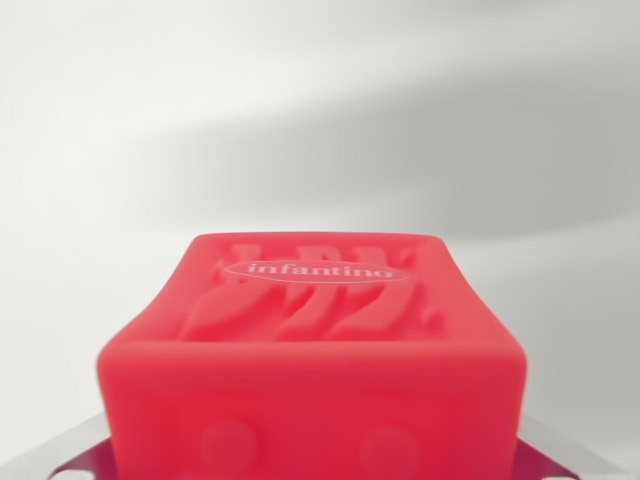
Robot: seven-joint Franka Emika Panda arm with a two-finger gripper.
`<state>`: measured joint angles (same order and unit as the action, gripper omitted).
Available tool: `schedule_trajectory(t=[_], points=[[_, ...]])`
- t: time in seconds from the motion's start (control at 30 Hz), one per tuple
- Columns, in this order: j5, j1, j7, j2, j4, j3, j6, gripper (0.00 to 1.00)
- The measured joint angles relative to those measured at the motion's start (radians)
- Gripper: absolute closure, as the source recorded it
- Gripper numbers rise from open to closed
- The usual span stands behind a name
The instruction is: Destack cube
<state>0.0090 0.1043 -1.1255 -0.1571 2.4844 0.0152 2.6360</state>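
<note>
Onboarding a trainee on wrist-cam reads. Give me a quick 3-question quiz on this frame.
1. True or false: the red cube has the word "infantino" on its upper face.
2. Multiple choice: the backdrop behind the cube is A) a plain pale surface B) a wooden shelf C) a tiled wall.
3. Short answer: what can be seen under the cube at the wrist view's bottom left?

Key
1. True: the white logo sits in an oval above a raised wavy relief.
2. A.
3. A purple edge, poking out beside the cube's base; what it belongs to cannot be told. No gripper fingers show in this view.
</note>
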Motion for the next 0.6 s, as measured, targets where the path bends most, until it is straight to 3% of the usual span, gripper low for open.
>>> schedule_trajectory(t=[0.6], points=[[0.0,0.04,-0.046,0.006,0.074,-0.003,0.068,1.0]])
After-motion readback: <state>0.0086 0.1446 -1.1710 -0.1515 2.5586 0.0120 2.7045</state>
